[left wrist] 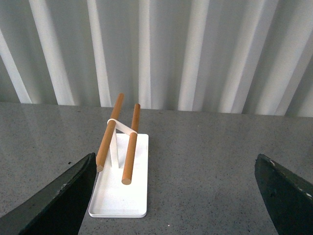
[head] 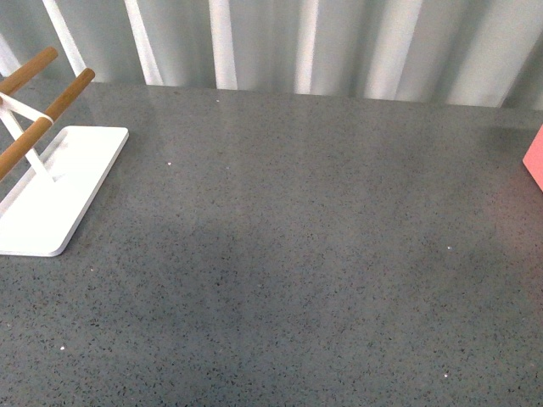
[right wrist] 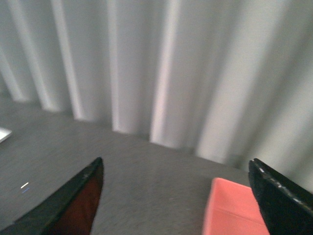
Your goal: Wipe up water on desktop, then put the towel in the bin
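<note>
The grey speckled bench [head: 297,254] fills the front view. A white rack [head: 51,186] with wooden bars stands at left; the pink bin [head: 534,161] shows at the right edge. No towel is visible. Both wrist views show the jaws of the left gripper [left wrist: 176,196] and the right gripper [right wrist: 176,200] wide apart, holding nothing.

A wall of pale vertical corrugated panels [head: 339,47], grey-white with soft bright ribs under even light, stands directly behind the table's far edge.
</note>
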### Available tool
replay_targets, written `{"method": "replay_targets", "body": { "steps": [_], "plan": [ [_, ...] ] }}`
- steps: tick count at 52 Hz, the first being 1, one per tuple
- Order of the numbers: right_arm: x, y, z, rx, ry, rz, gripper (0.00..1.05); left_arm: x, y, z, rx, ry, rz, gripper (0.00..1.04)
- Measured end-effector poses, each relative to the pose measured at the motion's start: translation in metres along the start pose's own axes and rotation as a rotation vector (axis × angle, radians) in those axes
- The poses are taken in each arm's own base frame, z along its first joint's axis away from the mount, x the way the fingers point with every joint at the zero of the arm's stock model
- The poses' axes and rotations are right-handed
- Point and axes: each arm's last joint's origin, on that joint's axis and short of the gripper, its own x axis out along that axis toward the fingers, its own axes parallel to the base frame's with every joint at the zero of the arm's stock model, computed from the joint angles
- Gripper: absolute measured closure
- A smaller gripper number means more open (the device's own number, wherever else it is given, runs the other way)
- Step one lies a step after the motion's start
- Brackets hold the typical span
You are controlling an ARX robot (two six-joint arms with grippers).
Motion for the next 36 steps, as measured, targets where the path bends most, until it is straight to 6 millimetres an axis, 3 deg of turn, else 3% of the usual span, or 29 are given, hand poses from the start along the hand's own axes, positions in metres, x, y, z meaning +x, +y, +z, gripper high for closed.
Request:
{"method": "replay_targets", "body": {
  "steps": [6, 21, 36],
  "plan": [
    [-0.013, 0.017, -0.018, 0.051, -0.028, -0.186, 0.44, 0.0, 0.0, 0.0, 0.0, 0.0, 0.001, 0.07],
    [-0.036, 0.05, -0.058, 0.081, -0.016, -0.188, 1.02, 0.0, 0.0, 0.0, 0.0, 0.0, 0.001, 0.07],
    [-0.05, 0.068, -0.075, 0.082, -0.015, -0.208, 1.02, 0.0, 0.0, 0.0, 0.0, 0.0, 0.001, 0.07]
  ]
}}
